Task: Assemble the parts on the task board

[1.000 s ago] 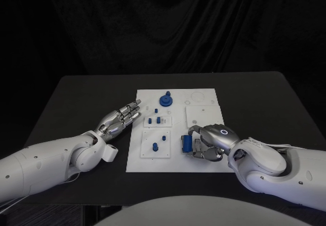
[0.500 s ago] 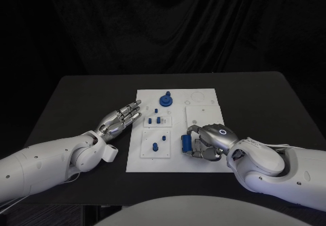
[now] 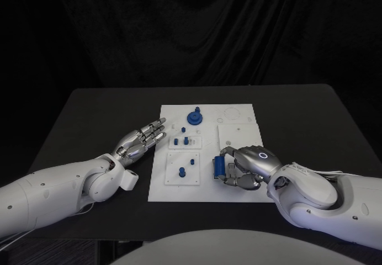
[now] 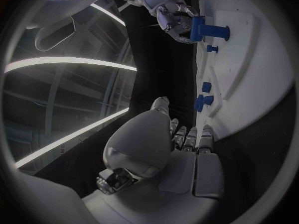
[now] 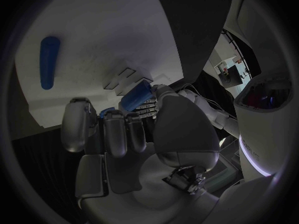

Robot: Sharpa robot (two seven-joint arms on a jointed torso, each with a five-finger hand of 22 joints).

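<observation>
So the right hand [image 3: 245, 167] has its silver fingers wrapped around a short blue plastic cylinder [image 3: 218, 167], holding it just above the near edge of the white rectangular task board [image 3: 239, 193], right of the board's middle. To my eye the step here is seating that cylinder into the board, so the trick is to keep it square to the surface and ease it down slowly; the wrist view shows the fingers crowding the part, so I'd loosen the grip only once it sits firm. I can't tell which recess it's meant for — the hand covers that patch. Moving outward, a small raised white plate with two little blue pegs [image 3: 185, 169] sits just to the cylinder's left, close enough to bump if the hand drifts. Further toward the far edge there's another pair of small blue pegs [image 3: 183, 141] and a round blue knob-like piece [image 3: 194, 117]. The left hand [image 3: 142, 139] hovers above the table with fingers spread, holding nothing, beside the board's left edge — well out of the way.
</observation>
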